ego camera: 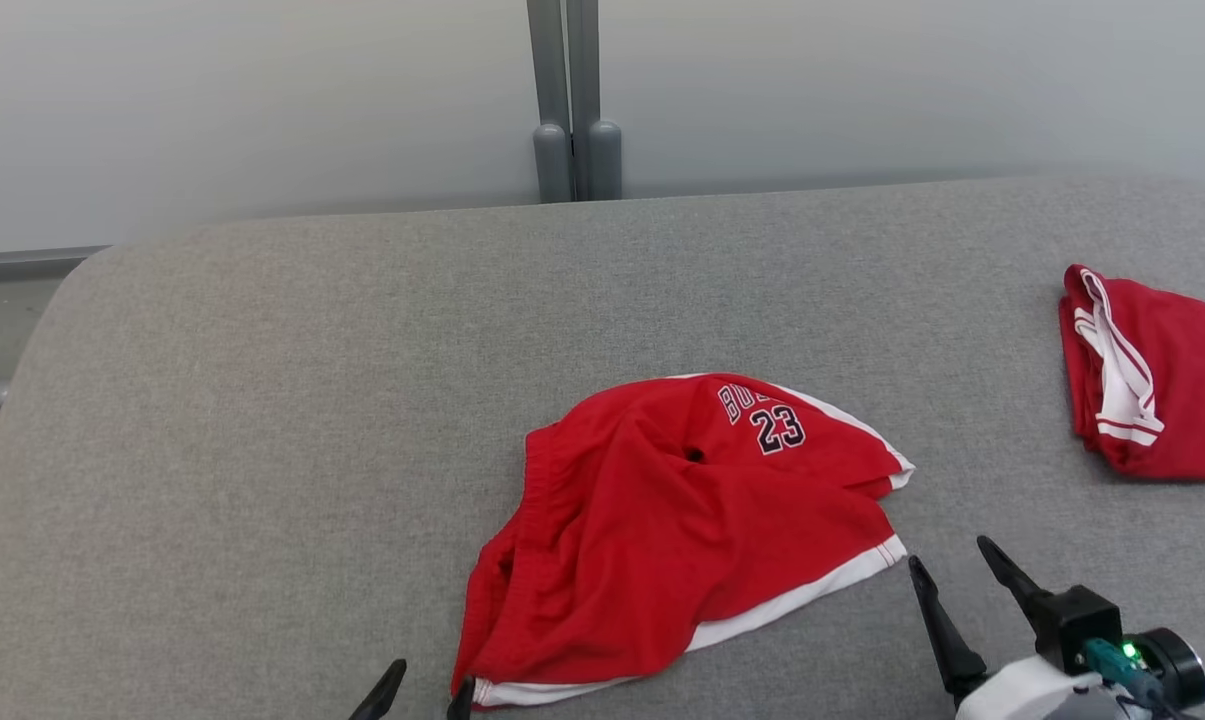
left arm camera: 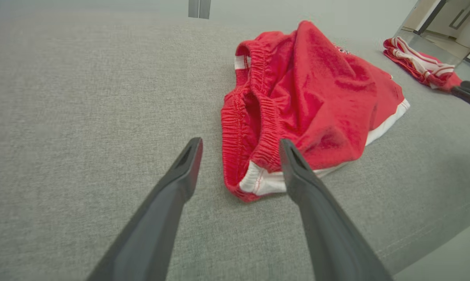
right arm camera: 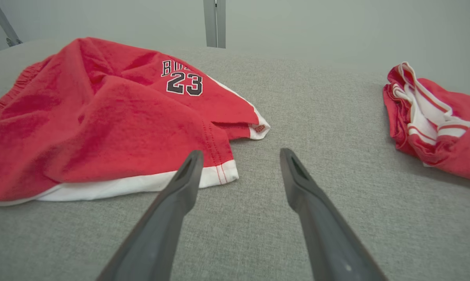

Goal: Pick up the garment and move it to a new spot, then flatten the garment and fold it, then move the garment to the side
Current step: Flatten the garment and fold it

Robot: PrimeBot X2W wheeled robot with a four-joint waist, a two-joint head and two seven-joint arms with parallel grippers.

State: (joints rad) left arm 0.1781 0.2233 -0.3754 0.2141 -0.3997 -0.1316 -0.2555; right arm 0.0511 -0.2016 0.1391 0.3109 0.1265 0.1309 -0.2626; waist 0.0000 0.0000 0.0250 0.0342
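**Awaiting First Grasp**

Nearest, the left gripper (ego camera: 432, 690) and right gripper (ego camera: 947, 552) show fingers (right arm camera: 316, 218) spread, holding nothing. Just beyond, the red garment (ego camera: 682, 510) lies crumpled on the worktop (ego camera: 262, 400), its waistband beside the left gripper. Pickup, flattening, folding and setting aside are all judged outstanding. A second red garment (ego camera: 1162, 380) lies far right.

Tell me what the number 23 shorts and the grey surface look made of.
Shorts: soft knit fabric, matte, likely cotton or a blend; it slumps in rumpled folds, with a gathered elastic waistband. Surface: grey woven upholstery cloth, matte, with a fine heathered weave; seemingly padded, given its rounded edge.
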